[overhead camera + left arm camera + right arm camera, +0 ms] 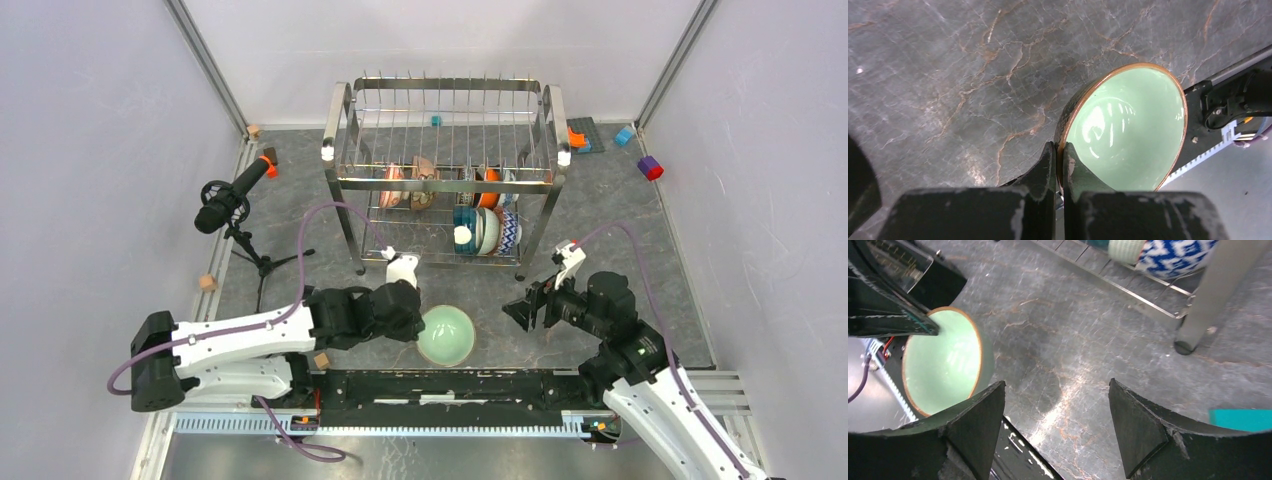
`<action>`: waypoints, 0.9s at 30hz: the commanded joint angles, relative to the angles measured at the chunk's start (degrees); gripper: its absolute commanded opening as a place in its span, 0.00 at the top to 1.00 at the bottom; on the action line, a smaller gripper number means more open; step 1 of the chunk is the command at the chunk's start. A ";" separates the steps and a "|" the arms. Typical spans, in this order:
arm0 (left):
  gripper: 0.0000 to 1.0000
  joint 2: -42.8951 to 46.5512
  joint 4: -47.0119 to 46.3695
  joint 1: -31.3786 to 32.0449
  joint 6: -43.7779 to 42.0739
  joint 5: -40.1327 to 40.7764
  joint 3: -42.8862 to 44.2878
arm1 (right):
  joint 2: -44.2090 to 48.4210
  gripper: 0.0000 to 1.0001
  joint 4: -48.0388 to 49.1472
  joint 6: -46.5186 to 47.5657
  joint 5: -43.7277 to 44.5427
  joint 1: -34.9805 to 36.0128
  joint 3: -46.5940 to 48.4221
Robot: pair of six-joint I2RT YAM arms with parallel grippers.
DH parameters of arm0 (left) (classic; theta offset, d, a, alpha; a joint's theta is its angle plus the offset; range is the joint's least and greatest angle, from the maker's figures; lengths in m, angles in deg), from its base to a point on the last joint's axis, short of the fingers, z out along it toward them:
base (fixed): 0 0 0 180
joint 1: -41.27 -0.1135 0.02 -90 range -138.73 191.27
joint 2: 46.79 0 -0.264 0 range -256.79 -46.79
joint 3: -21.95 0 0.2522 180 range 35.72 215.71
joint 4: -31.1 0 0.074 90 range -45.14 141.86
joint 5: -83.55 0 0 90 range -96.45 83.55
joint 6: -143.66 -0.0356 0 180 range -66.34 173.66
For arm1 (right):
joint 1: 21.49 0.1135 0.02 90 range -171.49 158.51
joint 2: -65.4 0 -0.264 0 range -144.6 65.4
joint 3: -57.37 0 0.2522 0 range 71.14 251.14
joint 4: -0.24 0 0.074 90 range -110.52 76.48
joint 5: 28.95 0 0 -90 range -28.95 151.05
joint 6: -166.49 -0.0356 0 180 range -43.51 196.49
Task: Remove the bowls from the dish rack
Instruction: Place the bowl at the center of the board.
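The left gripper (1060, 152), jaws pinching the pale green bowl (1125, 130) by its rim at the counter's (620, 250) near edge, should set it flat, since it seems tilted, before letting go; the right gripper (1055, 385) hovers, jaws spread, by the dish rack (445, 183) holding the other bowls (487, 228).

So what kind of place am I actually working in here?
Probably a lab robot cell, not a kitchen: blank white panel walls on aluminium posts, a microphone on a tripod, and the dish rack staged on a stone-look table.
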 commanded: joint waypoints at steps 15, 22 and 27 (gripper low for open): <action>0.98 5.93 -23.19 3.03 5.52 8.31 -12.95 | -1.18 0.26 7.91 -0.52 -6.28 0.99 -5.87; 0.98 3.74 -20.55 3.36 6.56 10.41 -10.51 | -3.53 0.27 9.92 -1.58 -3.40 4.13 -5.53; 0.98 2.53 -19.63 3.28 6.50 10.66 -9.73 | -6.39 0.26 11.39 -1.16 -1.07 7.53 -5.50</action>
